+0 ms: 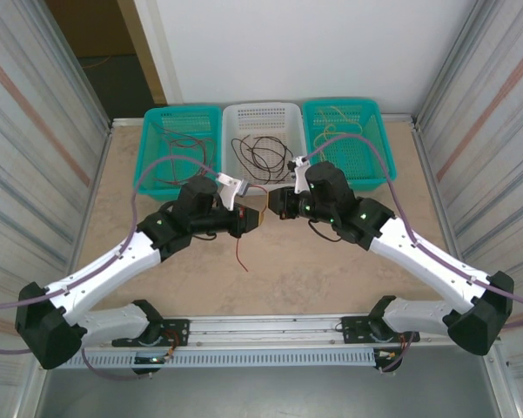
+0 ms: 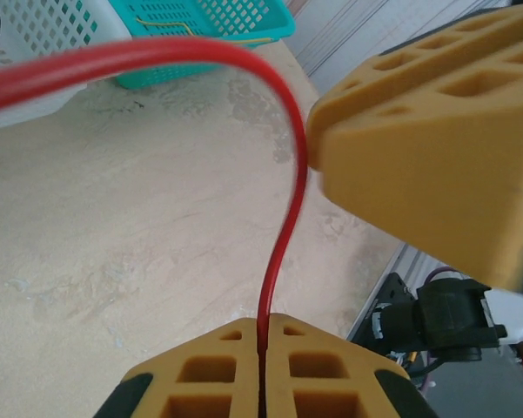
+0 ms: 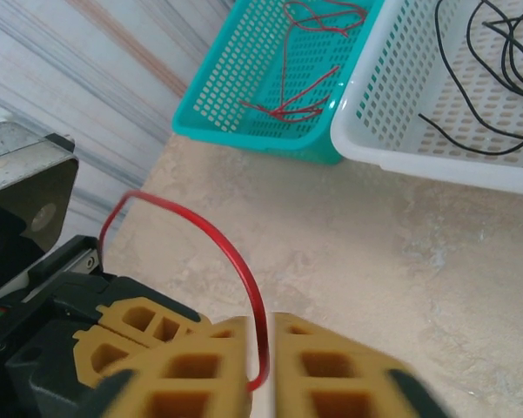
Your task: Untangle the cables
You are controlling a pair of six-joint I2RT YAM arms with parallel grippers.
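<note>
Left gripper: the left gripper (image 2: 261, 348), with tan ribbed plastic fingers, is clenching tight on a thin red wire (image 2: 283, 218); its jaws are pressing together with the strand caught between them.
Right gripper: the right gripper (image 3: 261, 370), with the same tan fingers, is standing slightly parted. The gap is wider than the red wire passing through it, so it is gripping nothing.
Between the grippers: the two are facing each other tip to tip, just apart, over the middle of the table, and the red wire is arching from one to the other.
Loose end: a tail of the red wire is hanging below the left gripper toward the beige mottled table top (image 1: 313, 270).
Far edge: three perforated plastic baskets are sitting side by side.
Left teal basket (image 1: 148, 148): it is holding loose red cables (image 1: 181, 148).
White basket (image 1: 231, 113): it is holding looped black cables (image 1: 261, 152).
Right teal basket (image 1: 378, 139): it is holding yellow cables (image 1: 339, 126).
</note>
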